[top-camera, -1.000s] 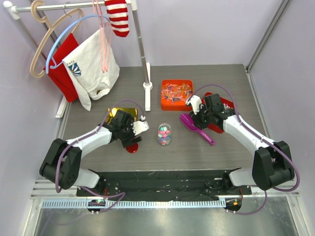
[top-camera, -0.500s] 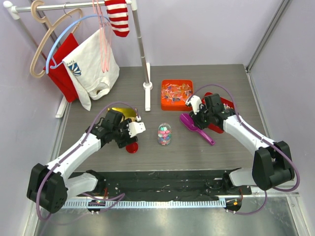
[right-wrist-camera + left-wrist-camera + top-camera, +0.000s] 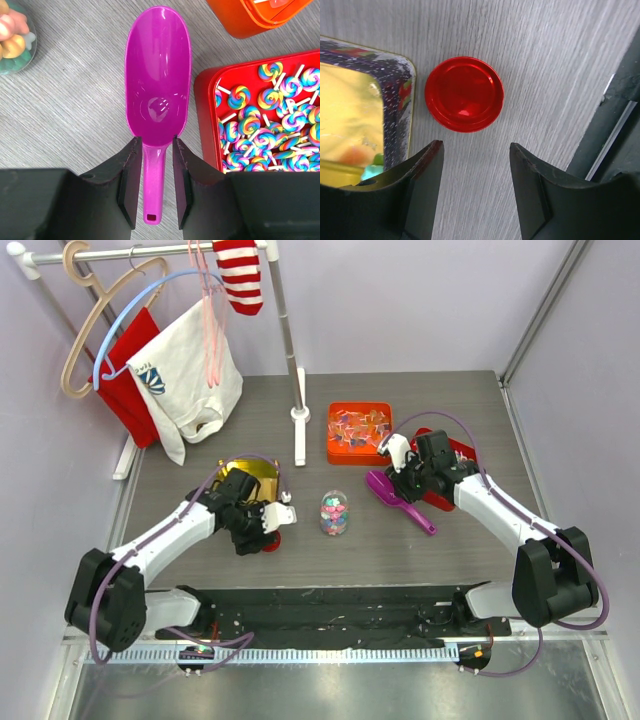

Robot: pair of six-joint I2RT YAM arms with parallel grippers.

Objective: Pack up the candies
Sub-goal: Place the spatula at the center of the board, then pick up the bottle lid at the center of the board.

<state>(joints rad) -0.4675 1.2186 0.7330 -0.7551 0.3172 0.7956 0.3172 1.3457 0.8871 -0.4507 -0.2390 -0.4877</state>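
On the grey worktop [image 3: 460, 410], the candies [image 3: 334, 508] sit in a clear jar [image 3: 334, 528] at the overhead view's centre. The left tool [image 3: 476, 150], jaws apart over the red lid [image 3: 464, 93], should centre on it, clear of the gold tin [image 3: 395, 90] just beside. The right tool [image 3: 157, 145] hovers, jaws apart, over the purple scoop's handle.

Your left arm [image 3: 165, 537] and right arm [image 3: 495, 508] are the same build: smooth white links between chunky black joints [image 3: 550, 575]. A thin purple cable [image 3: 440, 415] loops off each one, and there's a small white box [image 3: 398, 450] by each wrist. Up close, the left gripper [image 3: 472, 155] and right gripper [image 3: 152, 145] have matte black, wedge-shaped fingers [image 3: 127, 180] with flat inner faces.
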